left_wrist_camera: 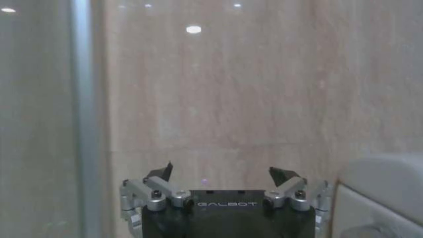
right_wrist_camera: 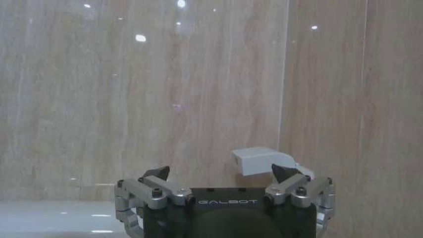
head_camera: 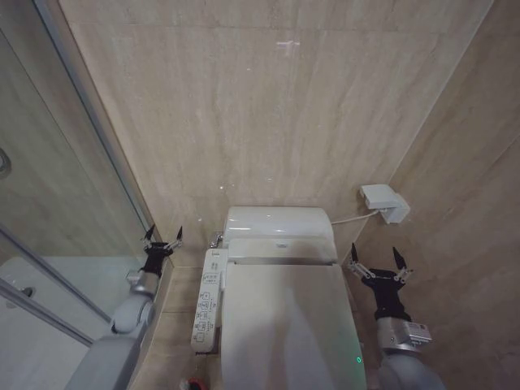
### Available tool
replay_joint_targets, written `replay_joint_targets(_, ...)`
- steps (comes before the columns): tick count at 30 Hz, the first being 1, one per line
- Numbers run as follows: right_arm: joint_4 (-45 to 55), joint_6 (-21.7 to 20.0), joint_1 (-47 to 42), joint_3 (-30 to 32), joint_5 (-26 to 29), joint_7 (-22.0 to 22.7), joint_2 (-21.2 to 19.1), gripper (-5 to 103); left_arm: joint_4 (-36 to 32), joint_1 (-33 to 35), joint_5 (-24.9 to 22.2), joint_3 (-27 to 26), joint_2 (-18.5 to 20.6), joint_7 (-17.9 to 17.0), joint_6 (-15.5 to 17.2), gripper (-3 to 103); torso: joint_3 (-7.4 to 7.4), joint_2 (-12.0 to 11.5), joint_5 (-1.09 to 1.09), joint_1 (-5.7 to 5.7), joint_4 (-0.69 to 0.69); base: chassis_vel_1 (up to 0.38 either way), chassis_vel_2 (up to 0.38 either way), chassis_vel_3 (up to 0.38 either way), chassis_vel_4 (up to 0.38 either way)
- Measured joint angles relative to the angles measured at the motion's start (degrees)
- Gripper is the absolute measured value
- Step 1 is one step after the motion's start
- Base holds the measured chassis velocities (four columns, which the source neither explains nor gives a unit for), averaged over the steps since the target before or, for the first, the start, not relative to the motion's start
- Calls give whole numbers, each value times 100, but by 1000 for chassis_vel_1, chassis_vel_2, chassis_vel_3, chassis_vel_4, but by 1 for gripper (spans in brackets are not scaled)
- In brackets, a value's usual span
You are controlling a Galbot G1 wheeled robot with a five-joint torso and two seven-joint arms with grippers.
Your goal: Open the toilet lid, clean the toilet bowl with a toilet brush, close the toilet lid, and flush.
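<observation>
Lid still down, left claw moving, right claw waiting beside the toilet.

To lift the toilet lid [head_camera: 280, 325] well, a claw should hook under its front edge and swing it up slowly toward the wall. The lid is big, white and smooth, lying flat at 6 o'clock. The left claw [head_camera: 162, 236] at 9 o'clock and the right claw [head_camera: 379, 256] at 3 o'clock are both spread wide, holding nothing.

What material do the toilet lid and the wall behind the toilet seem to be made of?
The toilet lid looks like smooth white plastic with a soft, even sheen. The wall looks like polished beige stone or stone-look tile: faint veining, thin joint lines and glossy light reflections.
</observation>
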Motion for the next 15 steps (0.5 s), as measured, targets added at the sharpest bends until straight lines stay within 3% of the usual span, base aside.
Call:
replay_joint_targets(4,0,0,-1,0,0,0,0,100,472,-340,83,260,67,288,-153,96,0,0,0,0,0,0,0,0,0)
replay_joint_targets(6,0,0,0,0,0,0,0,100,888,-561,472,439,86,446,-419,96,0,0,1,0,3,0,0,0,0)
replay_joint_targets(7,0,0,0,0,0,0,0,100,1110,-688,723,528,81,552,-584,70,0,0,-1,0,3,0,0,0,0)
replay_joint_targets(10,0,0,0,0,0,0,0,100,1433,-898,1054,689,70,716,-825,70,-1,0,2,0,1,0,0,0,0)
replay_joint_targets(15,0,0,0,0,0,0,0,100,1611,-1026,1174,920,105,988,-973,70,0,0,1,0,0,0,0,0,0)
